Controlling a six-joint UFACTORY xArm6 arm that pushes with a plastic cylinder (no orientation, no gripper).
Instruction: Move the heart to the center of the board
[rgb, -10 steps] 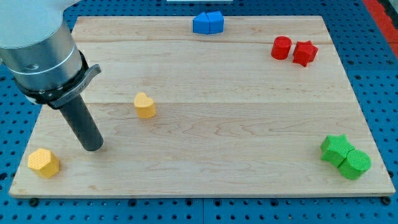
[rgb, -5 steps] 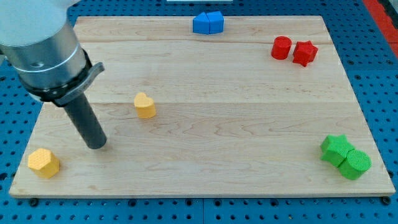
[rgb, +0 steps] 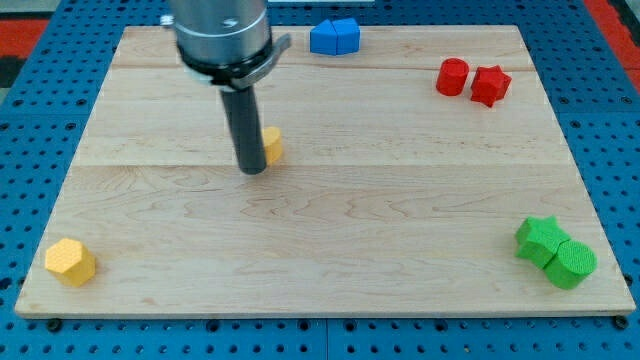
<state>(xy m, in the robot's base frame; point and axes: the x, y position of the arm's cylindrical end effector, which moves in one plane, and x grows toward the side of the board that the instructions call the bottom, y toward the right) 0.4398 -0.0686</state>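
The yellow heart block (rgb: 272, 145) lies on the wooden board (rgb: 330, 230), left of the board's middle and a little above it. The dark rod hides its left part. My tip (rgb: 253, 170) rests on the board right against the heart's left and lower side, apparently touching it.
A yellow hexagon block (rgb: 70, 262) sits at the bottom left corner. Two blue blocks (rgb: 334, 36) touch at the top edge. A red cylinder (rgb: 452, 76) and red star (rgb: 490, 85) sit top right. A green star (rgb: 541, 239) and green cylinder (rgb: 571, 264) sit bottom right.
My tip has swept from the board's left side up and to the right. The yellow heart has shifted right and up with it, from about a third across to nearer the middle.
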